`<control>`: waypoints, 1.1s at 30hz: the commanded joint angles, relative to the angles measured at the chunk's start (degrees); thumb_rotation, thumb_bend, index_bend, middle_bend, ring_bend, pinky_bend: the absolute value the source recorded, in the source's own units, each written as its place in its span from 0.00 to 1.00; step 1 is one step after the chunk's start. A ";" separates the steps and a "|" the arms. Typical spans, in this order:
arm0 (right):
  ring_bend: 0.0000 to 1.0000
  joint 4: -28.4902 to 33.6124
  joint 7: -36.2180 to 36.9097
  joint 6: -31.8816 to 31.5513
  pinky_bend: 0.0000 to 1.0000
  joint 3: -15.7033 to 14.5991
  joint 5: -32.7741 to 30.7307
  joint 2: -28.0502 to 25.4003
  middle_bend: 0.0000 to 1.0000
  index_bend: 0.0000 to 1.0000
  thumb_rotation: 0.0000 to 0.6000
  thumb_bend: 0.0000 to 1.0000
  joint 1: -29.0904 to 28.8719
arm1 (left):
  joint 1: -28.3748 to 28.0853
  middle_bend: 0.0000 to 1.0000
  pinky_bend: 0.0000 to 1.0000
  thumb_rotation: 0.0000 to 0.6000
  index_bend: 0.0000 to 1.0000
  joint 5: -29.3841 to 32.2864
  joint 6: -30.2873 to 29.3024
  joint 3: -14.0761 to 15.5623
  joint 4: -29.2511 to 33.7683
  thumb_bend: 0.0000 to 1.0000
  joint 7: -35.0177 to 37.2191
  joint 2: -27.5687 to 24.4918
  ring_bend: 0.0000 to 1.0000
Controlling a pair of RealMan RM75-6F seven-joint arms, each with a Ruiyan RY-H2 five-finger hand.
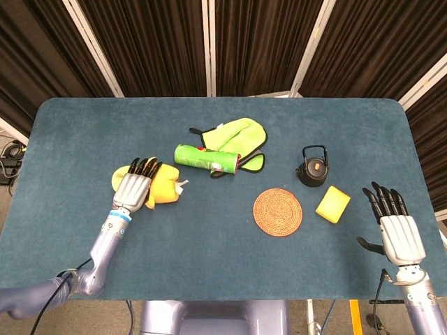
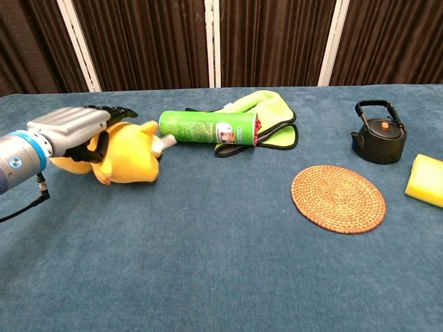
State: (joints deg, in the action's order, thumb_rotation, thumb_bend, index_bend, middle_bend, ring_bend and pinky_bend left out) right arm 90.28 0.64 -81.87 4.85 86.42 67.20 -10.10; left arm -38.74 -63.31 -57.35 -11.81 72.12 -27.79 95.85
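- My left hand (image 1: 134,190) lies palm down over the yellow plush toy (image 1: 166,188), on the left half of the blue table (image 1: 209,265). Its dark fingers (image 1: 145,166) reach across the toy's top towards the far edge.
- In the chest view the same hand (image 2: 73,124) sits on top of the plush (image 2: 130,158), with the thumb dropping down the near side of the toy. It touches and covers the toy, but I cannot tell from either camera whether the fingers have actually closed round it.
- My left forearm runs from the lower left corner up and to the right, low over the cloth, wrist roughly in line with the hand.
- The plush lies on the table, its tag end just beside the base of the green can (image 1: 207,159), which lies on its side.
- The can's far end rests on the green oven mitt (image 1: 237,137), which is spread flat behind it.
- My right hand (image 1: 396,227) is over the table's near right corner, palm down, fingers straight and slightly apart, thumb out to the side. It grasps nothing and is well apart from the plush.
- Nearest to the right hand is the yellow sponge (image 1: 333,204), with the black kettle (image 1: 312,168) just behind it and the round woven coaster (image 1: 278,211) to the sponge's left.
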 commanded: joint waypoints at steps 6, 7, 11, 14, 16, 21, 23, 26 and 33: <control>0.00 -0.01 -0.80 0.50 0.00 -0.29 0.17 0.31 0.00 0.01 1.00 0.15 -0.17 | 1.83 0.00 0.00 1.00 0.00 1.26 -1.78 -0.71 2.63 1.00 2.17 -4.61 0.00; 0.00 -0.02 -0.95 0.55 0.00 -0.33 0.20 0.39 0.00 0.01 1.00 0.15 -0.19 | 1.93 0.00 0.00 1.00 0.00 1.41 -1.80 -0.63 2.54 1.00 2.19 -4.78 0.00; 0.00 0.03 -1.35 0.67 0.00 -0.44 0.24 0.58 0.00 0.01 1.00 0.15 -0.22 | 1.85 0.00 0.00 1.00 0.00 2.10 -0.81 -0.31 1.41 1.00 3.06 -4.60 0.00; 0.00 0.09 -1.28 0.47 0.00 -0.37 0.22 0.53 0.00 0.01 1.00 0.15 -0.15 | 1.23 0.00 0.00 1.00 0.00 1.39 -0.04 0.00 0.77 1.00 4.23 -3.66 0.00; 0.00 0.02 -1.11 0.54 0.00 -0.33 0.09 0.49 0.00 0.01 1.00 0.15 -0.16 | 0.89 0.00 0.00 1.00 0.00 0.45 -0.21 0.40 0.50 1.00 4.28 -3.04 0.00; 0.00 -0.01 -0.72 0.80 0.00 -0.34 -0.06 0.32 0.00 0.01 1.00 0.15 -0.19 | 0.12 0.00 0.00 1.00 0.00 0.08 -0.12 1.04 -0.63 1.00 3.04 -1.22 0.00; 0.00 0.10 -0.73 0.73 0.00 -0.40 0.12 0.25 0.00 0.01 1.00 0.15 -0.19 | -0.13 0.00 0.00 1.00 0.00 0.67 0.37 1.18 -1.34 1.00 2.42 -0.54 0.00; 0.00 0.28 -0.75 0.54 0.00 -0.45 0.36 0.12 0.00 0.01 1.00 0.15 -0.14 | -0.21 0.00 0.00 1.00 0.00 1.66 1.02 1.53 -2.97 1.00 1.73 0.53 0.00; 0.00 0.28 -0.93 0.79 0.00 -0.66 0.48 0.25 0.00 0.01 1.00 0.15 -0.19 | 0.55 0.00 0.00 1.00 0.00 3.16 2.24 1.97 -6.89 1.00 3.06 1.31 0.00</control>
State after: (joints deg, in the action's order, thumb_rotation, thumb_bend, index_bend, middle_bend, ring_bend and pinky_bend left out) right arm 90.56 -0.28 -81.09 4.20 86.89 67.44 -10.28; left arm -38.40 -60.31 -55.29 -9.92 65.63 -25.16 97.11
